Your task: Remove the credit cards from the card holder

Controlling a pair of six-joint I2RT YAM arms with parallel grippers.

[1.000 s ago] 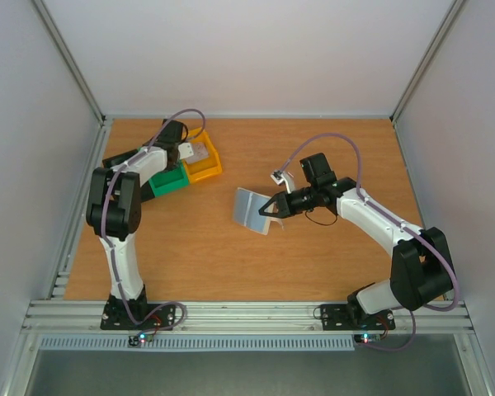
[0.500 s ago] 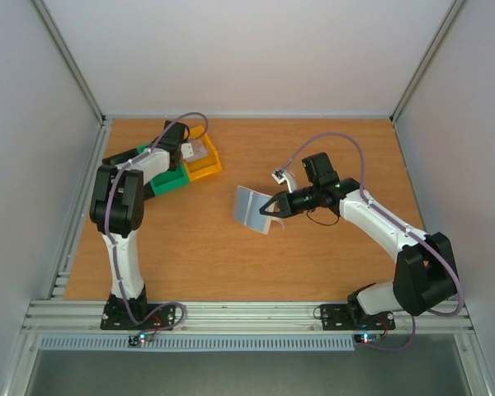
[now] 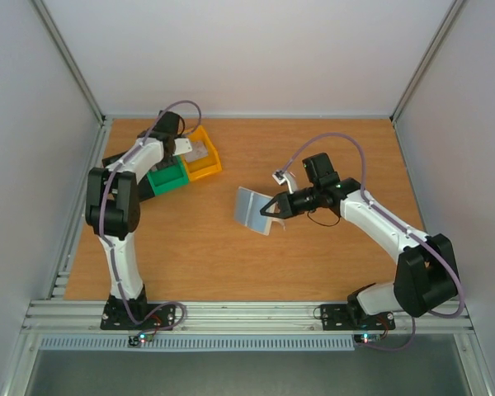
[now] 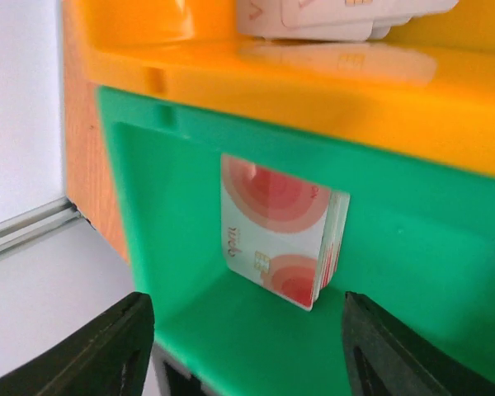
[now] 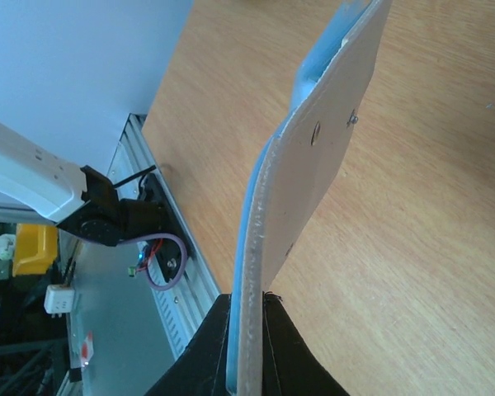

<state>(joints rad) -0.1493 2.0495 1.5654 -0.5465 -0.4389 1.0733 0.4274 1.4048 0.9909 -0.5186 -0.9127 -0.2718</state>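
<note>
While reddish-pink rectangular credit card [image 4: 280, 239] is leaning inside green plastic bin [image 4: 412, 247], left jaws are being held wide, empty, beside it: drop-off judged ending. By right jaws, translucent whitish folding card holder [image 3: 252, 209] is being pinched on edge at middle of wooden surface [image 3: 190, 247]. Next: left jaws needed back at holder.

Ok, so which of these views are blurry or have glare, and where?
Left wrist view: the reddish cards in the green bin are sharp, the left gripper at the bottom is soft, and the yellow bin has a glossy rim mirroring the pale cards above. Right wrist view: the card holder is crisp, the far background hazy. Top view: even light, faint shadows.
</note>
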